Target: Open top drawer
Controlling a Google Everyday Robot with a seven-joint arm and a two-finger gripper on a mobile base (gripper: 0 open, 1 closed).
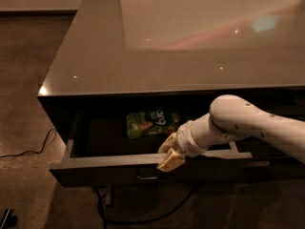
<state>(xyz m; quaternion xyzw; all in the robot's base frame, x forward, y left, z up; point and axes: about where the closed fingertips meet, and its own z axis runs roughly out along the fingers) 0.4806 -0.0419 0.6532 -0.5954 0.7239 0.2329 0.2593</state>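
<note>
One raised camera looked down at the front of the bench.

It sat above and ahead of the bench point(95, 56), tilted down towards its front edge. It was near enough that the bench top filled the upper half of the frame and ran off the top and right edges. The bench's front corner showed at mid left, with floor beyond it. The top drawer point(105, 162) crossed the lower half. The arm entered from the right edge, its gripper point(169, 157) just below centre at the drawer's front rim.
</note>
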